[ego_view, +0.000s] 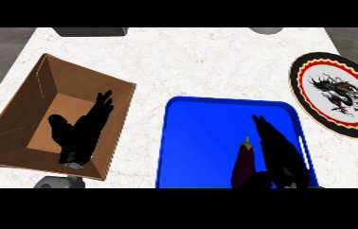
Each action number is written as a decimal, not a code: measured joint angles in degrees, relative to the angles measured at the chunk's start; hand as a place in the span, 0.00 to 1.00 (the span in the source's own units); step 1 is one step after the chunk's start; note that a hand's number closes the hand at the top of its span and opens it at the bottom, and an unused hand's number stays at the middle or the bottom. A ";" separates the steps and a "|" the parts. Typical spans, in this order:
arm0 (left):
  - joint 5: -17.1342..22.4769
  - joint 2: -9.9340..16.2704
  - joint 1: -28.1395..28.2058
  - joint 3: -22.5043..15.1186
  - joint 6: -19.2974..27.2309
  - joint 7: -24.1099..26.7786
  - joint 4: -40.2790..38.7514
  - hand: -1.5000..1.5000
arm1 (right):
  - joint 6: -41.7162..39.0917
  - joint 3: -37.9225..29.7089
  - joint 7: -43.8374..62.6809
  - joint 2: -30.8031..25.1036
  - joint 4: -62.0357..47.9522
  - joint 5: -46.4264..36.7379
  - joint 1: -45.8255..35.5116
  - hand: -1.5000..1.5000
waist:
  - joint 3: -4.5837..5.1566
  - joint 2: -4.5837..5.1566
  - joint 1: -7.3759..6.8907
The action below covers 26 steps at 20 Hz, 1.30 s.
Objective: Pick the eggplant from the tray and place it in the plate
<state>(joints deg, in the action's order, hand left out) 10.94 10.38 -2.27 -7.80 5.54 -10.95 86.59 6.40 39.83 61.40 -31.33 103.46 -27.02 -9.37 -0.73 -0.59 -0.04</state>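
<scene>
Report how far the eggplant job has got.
Done: nothing yet; the eggplant still lies in the blue tray. In hand: the right hand sits beside it, fingers straight, not curled round it. Left: grasp, lift, place on the plate.

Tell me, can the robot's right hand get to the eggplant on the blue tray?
Probably yes. The right hand is open over the blue tray, right beside the eggplant, with nothing between them. Whether they already touch is hard to tell.
</scene>
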 measured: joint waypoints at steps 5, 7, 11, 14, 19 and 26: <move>-0.85 -0.56 -0.02 -0.22 0.46 -0.84 0.21 0.50 | -0.94 -0.89 -1.21 2.08 -3.25 -0.22 0.54 0.00 | 0.14 0.02 0.00; -1.68 -0.80 0.47 -0.73 0.95 -1.20 0.92 0.50 | -1.29 -0.70 -1.56 3.30 -4.87 -0.80 0.62 0.00 | 0.22 0.05 -0.07; -1.42 -1.03 0.44 -0.24 0.38 -0.95 0.53 0.50 | -2.18 -0.06 -2.69 5.27 -7.82 -1.30 1.12 1.00 | 0.21 -0.01 -0.10; -2.09 -1.47 0.60 -0.47 0.50 -0.35 0.23 0.50 | -3.60 1.14 -3.34 5.38 -8.68 -2.18 0.91 1.00 | 0.16 -0.14 -0.07; -1.36 -1.38 0.12 0.49 -0.45 -1.06 -0.23 0.50 | -4.93 1.19 -4.53 6.12 -11.02 -4.84 -0.68 1.00 | 0.26 -0.25 -0.03; -1.32 -1.28 0.45 1.29 -1.27 -0.42 -0.62 0.50 | -3.56 3.52 -9.03 4.71 -7.19 -10.44 1.35 1.00 | 0.10 -0.34 0.38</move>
<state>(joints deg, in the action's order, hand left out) 9.62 9.10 -1.82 -6.51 4.26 -11.37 85.97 2.84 43.35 52.37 -26.61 96.27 -37.46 -8.02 -0.63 -0.94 0.34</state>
